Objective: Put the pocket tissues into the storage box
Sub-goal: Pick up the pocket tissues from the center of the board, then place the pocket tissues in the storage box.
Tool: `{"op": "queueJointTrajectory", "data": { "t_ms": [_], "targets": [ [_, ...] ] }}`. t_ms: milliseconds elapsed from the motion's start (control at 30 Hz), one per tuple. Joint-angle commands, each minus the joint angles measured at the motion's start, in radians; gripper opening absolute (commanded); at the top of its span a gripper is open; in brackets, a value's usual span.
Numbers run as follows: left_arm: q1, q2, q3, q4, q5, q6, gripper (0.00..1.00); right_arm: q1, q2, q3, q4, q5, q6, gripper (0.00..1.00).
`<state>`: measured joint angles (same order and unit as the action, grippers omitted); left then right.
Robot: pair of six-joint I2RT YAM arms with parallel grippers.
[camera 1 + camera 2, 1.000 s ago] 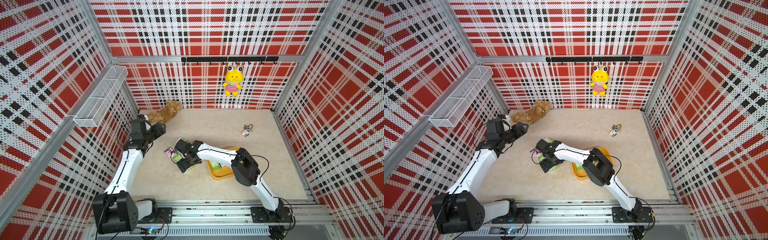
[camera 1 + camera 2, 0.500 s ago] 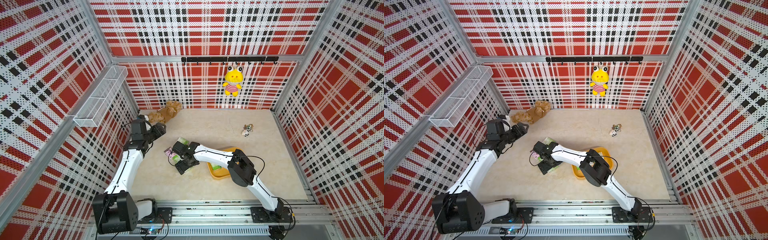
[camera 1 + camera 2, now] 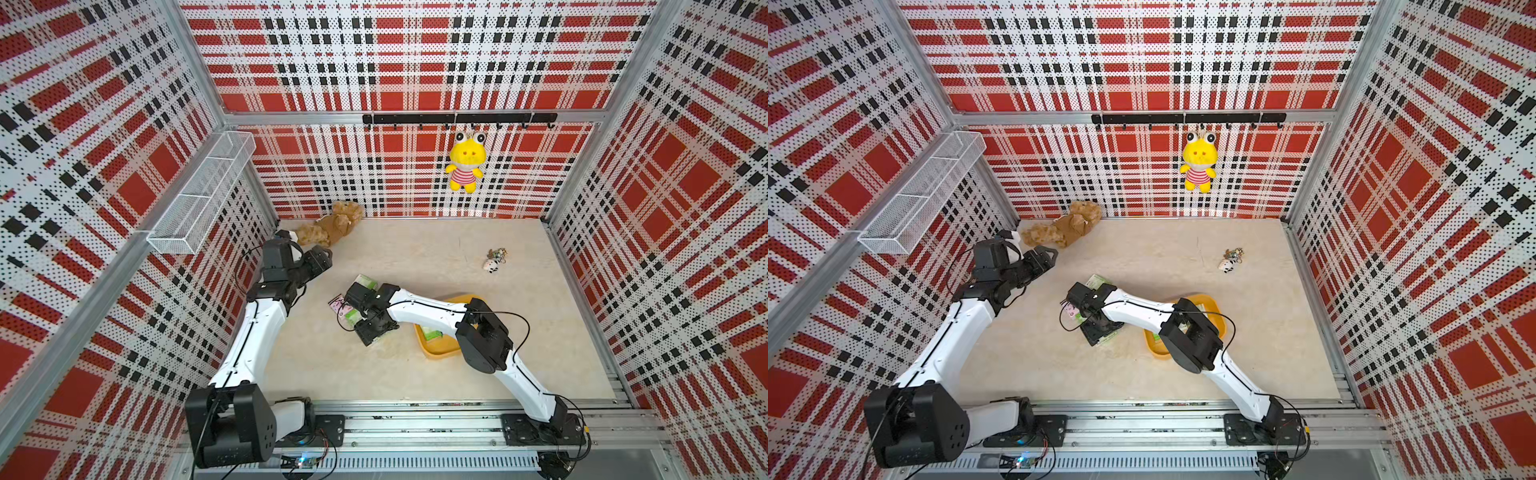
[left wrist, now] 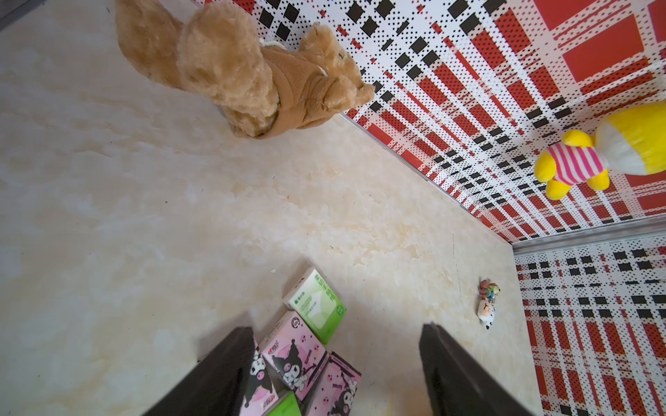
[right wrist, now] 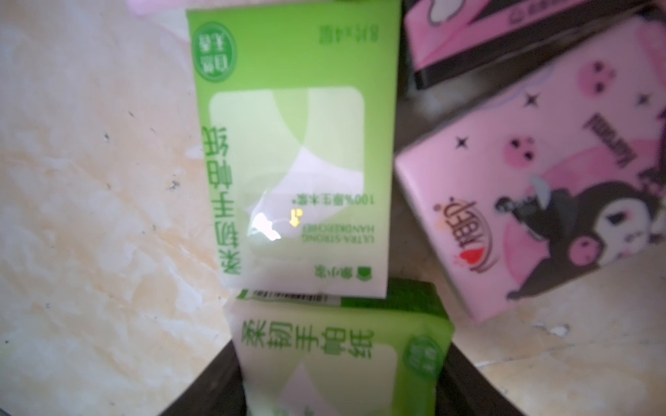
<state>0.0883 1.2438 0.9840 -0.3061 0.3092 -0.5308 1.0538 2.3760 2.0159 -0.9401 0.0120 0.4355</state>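
Note:
Loose pocket tissues lie in a pile left of the storage box: green packs and pink cartoon packs. My right gripper is down in the pile, its fingers shut on the two sides of a green pack. A green pack lies in the yellow box, which the right arm partly hides. My left gripper hangs open and empty at the far left, above the floor.
A brown plush toy lies in the back left corner, just beyond the left gripper. A small keychain toy lies at the back right. A yellow plush hangs on the back wall, and a wire basket on the left wall.
The right gripper has shifted slightly left over the pile and its jaws have closed in on a green pack. The left arm has not moved.

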Motion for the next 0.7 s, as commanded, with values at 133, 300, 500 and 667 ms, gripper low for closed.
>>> {"op": "queueJointTrajectory", "data": {
  "t_ms": [133,300,500,667],
  "targets": [
    [0.001,-0.016,-0.008,0.018,0.007,0.004,0.79,-0.024,-0.157,-0.071,0.025,0.029,0.012,0.69],
    [-0.004,-0.020,-0.002,0.018,0.007,-0.003,0.79,-0.075,-0.319,-0.211,0.074,0.047,0.033,0.70],
    [-0.021,-0.014,0.014,0.018,-0.005,-0.013,0.80,-0.153,-0.555,-0.452,0.087,0.109,0.050,0.71],
    [-0.052,0.000,0.030,0.018,-0.025,-0.018,0.79,-0.233,-0.748,-0.684,0.079,0.120,0.082,0.72]
  ]
}}
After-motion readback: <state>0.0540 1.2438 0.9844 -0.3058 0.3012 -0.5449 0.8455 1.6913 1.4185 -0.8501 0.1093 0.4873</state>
